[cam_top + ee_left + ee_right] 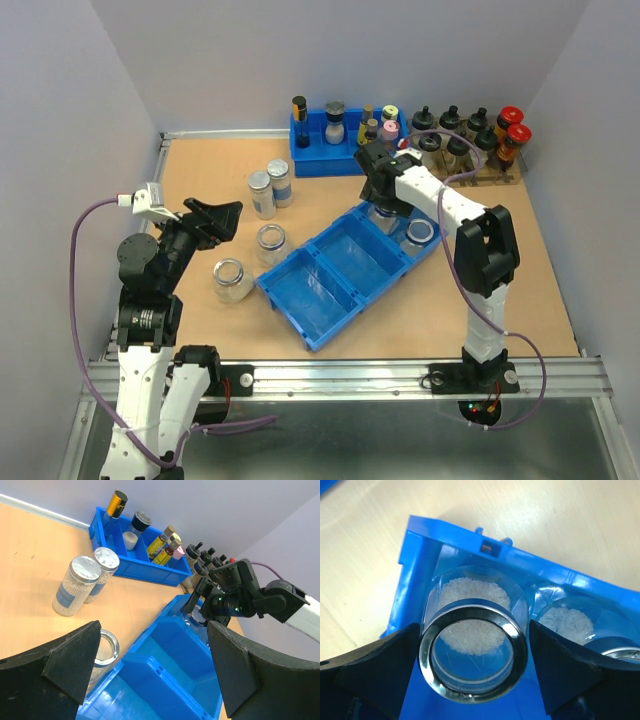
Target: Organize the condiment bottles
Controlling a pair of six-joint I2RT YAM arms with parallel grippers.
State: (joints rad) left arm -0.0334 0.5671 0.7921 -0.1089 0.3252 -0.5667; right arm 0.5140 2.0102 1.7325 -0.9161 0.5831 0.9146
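Tan table [210, 160] | blue bin [412, 580] | clear jar [472, 630], steel-rimmed mouth, white grains inside

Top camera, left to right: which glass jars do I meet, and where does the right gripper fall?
leftmost uncapped jar → capped pair → right gripper open around its jar → last jar, at the right end of the tray. The middle uncapped jar overlaps the pair; left out.
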